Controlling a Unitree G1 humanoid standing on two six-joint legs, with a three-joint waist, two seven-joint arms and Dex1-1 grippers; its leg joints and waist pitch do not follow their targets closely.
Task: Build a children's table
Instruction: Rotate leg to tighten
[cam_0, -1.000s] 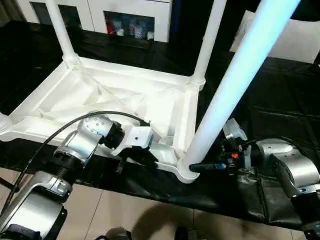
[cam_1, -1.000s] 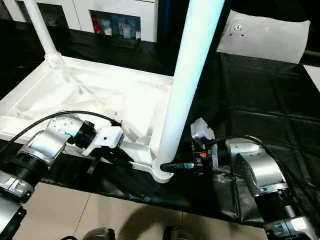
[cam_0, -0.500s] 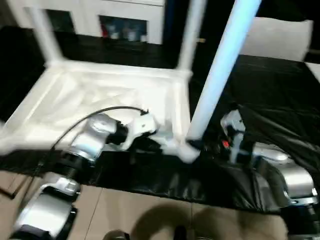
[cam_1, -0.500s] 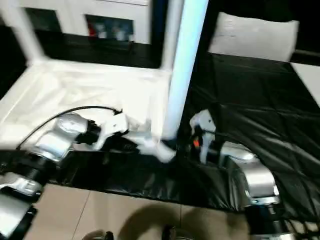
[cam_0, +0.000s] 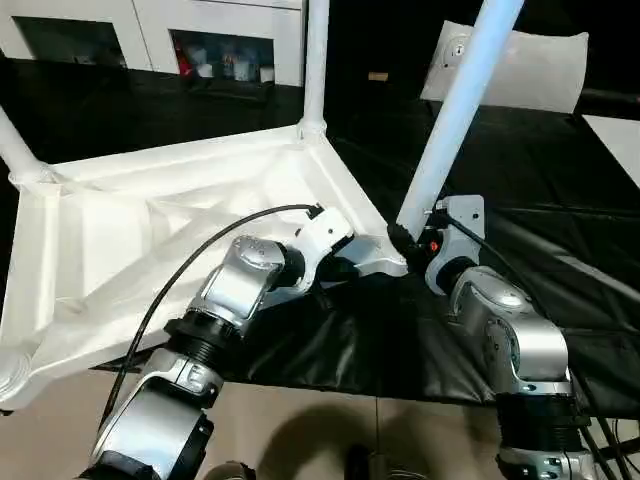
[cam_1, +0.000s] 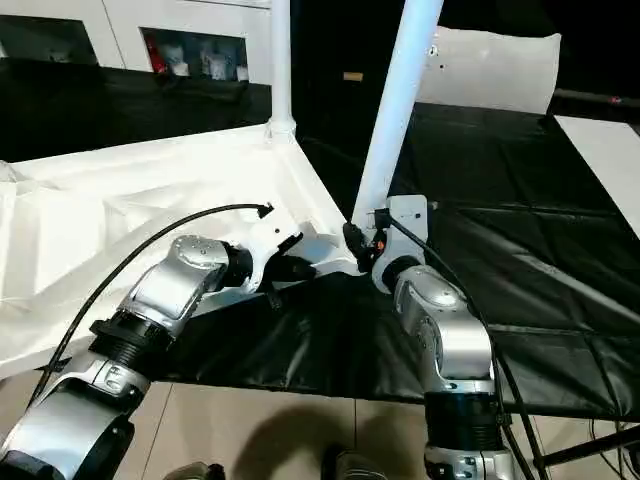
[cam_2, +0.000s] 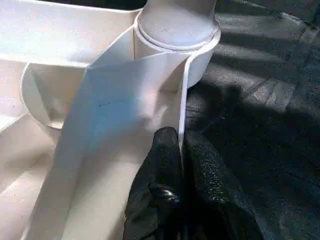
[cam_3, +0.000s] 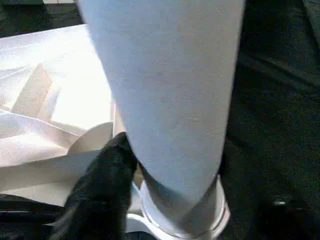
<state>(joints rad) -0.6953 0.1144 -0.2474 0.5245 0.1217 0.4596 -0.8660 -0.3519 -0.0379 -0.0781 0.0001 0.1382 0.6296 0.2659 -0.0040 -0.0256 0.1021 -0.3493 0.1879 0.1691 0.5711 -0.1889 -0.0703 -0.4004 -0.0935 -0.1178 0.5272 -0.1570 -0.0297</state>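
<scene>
While the left tool (cam_2: 181, 150) pinches the table's rim (cam_2: 184, 90), a cabinet (cam_0: 225, 35) stands behind.

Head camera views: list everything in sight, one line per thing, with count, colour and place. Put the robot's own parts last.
Table top: one, white, upside down on the black sheet, ribbed underside up.
Legs: three, white, standing in corner sockets; near leg by the right gripper, far leg at the back corner, left leg at the left corner.
Black sheet: one, covering the work surface.
Cabinet: one, white with glass doors, at the back.
White panel: one, on the sheet at the back right.
Left gripper: black fingers shut on the table top's rim.
Right gripper: black, at the near leg's base.
</scene>
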